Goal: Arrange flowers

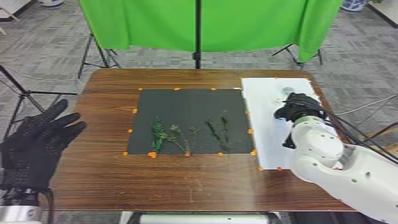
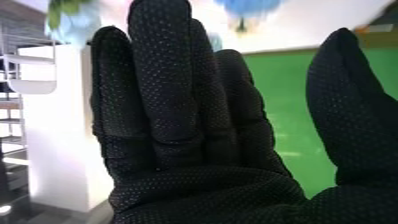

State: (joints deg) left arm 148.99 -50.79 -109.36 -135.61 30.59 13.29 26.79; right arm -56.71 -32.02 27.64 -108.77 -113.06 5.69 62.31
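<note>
- On the dark mat (image 1: 178, 97) we see the greenery lying flat: a full green sprig (image 1: 158, 135) toward the mat's left edge, a spindly sprig (image 1: 174, 129) beside it, and two slender dark stems (image 1: 213, 129) nearer the right edge, all in the half closer to us.
- Through the right wrist view we make out blue flowers (image 2: 251, 7), a pale blue bloom (image 2: 78, 25) and green leaves (image 2: 64, 11) beyond the fingertips, blurred.
- On the white board (image 1: 266, 107), toward its far edge, we find a small pale teal item (image 1: 287, 91), too small for us to name.
- Our right hand (image 1: 306, 102) is over the board's right part; in the wrist view the hand (image 2: 209, 195) is released, fingers straight and thumb spread apart.
- Our left hand (image 1: 35, 142) is by the table's left edge, released too, its fingers extended and holding nothing.
- Orange markers (image 1: 152, 155) dot the edges of mat and board on the brown wooden table (image 1: 169, 182).
- Behind the table's far edge we have a green cloth (image 1: 147, 25) hanging.
</note>
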